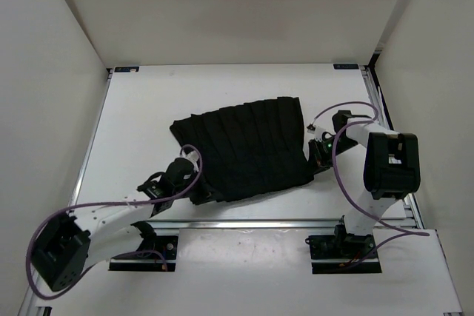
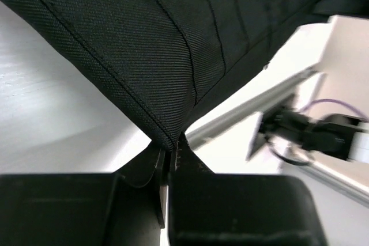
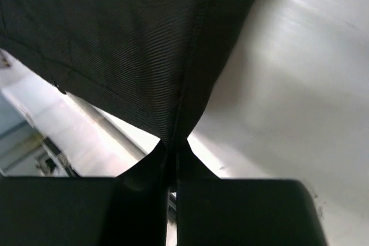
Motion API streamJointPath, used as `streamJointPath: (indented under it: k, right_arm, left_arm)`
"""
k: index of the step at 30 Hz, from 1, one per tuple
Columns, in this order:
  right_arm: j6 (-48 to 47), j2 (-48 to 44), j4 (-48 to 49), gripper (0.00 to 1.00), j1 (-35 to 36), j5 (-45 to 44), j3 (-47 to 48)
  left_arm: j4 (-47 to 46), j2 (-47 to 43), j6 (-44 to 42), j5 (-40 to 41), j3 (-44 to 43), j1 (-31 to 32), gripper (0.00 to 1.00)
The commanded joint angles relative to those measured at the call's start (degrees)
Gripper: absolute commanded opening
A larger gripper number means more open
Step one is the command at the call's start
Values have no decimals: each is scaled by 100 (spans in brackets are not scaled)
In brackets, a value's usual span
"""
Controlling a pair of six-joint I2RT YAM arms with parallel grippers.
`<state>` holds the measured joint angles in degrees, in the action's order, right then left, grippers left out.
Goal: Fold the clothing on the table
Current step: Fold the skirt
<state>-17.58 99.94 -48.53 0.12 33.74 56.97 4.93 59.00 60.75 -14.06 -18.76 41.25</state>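
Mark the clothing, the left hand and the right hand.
clothing [image 1: 248, 146], top external view, middle of the pleated panel.
left hand [image 2: 170, 162], left wrist view, between the fingertips pinching a hem corner.
right hand [image 3: 172, 156], right wrist view, between the fingertips pinching the fabric edge.

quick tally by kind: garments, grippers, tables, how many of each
clothing: 1
grippers: 2, left gripper and right gripper, each shut on a corner of the clothing
table: 1
total: 4
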Motion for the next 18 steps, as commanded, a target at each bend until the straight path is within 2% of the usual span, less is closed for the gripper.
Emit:
streamJointPath:
  k: [1,7,11,14,18]
  right_arm:
    - [-438,-177,-857,0,76,273,717]
    - [-1264,-580,-2088,0,-3,563,1588]
    - [-1634,-923,-2625,0,216,415,1564]
    - [-1424,-1590,-2434,0,471,161,1011]
    - [-722,-3160,-1608,0,1206,-471,325]
  left_arm:
    - [569,-738,16,-377,-48,-319,0]
    - [1518,-2109,314,-834,-75,-785,0]
    - [2220,-3041,525,-1098,-31,-847,0]
    - [2774,-3534,499,-1309,-118,-1013,0]
    - [3303,-4193,420,-1563,-215,-1259,0]
